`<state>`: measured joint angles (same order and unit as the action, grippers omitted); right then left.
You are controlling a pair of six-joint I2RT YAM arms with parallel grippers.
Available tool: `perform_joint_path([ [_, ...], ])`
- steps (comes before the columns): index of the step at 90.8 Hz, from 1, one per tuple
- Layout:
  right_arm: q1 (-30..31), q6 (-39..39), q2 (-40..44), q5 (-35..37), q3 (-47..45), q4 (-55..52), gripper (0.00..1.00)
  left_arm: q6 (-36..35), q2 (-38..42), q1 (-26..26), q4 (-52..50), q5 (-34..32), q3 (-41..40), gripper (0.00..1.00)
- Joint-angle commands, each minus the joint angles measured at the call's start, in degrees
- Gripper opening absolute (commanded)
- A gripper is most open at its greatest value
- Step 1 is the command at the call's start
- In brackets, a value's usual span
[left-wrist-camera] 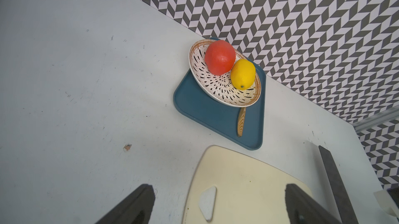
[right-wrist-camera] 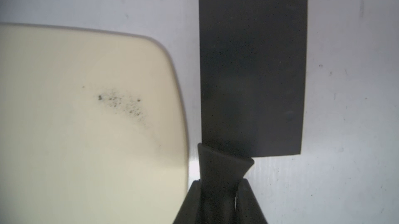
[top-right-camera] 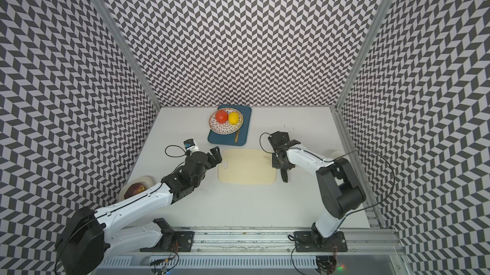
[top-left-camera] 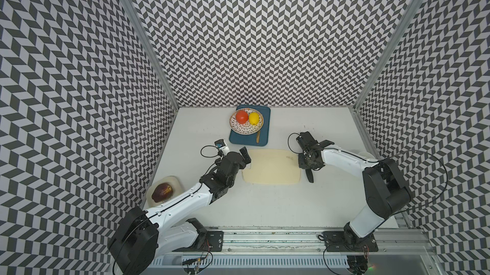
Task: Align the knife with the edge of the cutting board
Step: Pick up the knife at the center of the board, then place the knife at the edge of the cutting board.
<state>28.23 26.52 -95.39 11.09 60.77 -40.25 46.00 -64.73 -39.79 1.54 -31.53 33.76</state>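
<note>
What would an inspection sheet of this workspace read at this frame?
Surface: white table, scuffed.
Job's things: cutting board flat at centre; knife beside its short edge, narrow gap, roughly parallel.
Clutter: blue tray holding patterned plate with red fruit and lemon; wooden utensil on the tray; dish with brown fruit near the left arm.
Grippers: right gripper shut on the knife handle; left gripper open by the board's holed end.
Cables: black loops at both wrists.
Surroundings: chevron-patterned walls; metal rail in front.
</note>
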Motion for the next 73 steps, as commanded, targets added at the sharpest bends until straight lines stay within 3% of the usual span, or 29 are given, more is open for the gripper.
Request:
perform_joint_path([
  [1, 3.35, 4.57, 4.06, 3.97, -0.61, -0.65, 0.21, 0.94, 1.55, -0.46, -1.28, -1.90, -0.92, 1.00],
  [26, 10.64, 14.22, 9.72, 2.72, -7.96, 2.08, 0.21, 3.23, 4.82, -0.46, -1.35, -3.62, -2.89, 1.00],
  [54, 20.10, 22.21, 8.11, 4.29, -7.93, 2.14, 0.22, 3.48, 5.58, -0.46, -1.26, -3.89, -3.33, 1.00],
  [73, 23.44, 25.20, 6.93, 5.30, -8.30, 1.83, 0.23, 3.53, 6.32, -0.63, -1.25, -3.79, -3.53, 1.00],
])
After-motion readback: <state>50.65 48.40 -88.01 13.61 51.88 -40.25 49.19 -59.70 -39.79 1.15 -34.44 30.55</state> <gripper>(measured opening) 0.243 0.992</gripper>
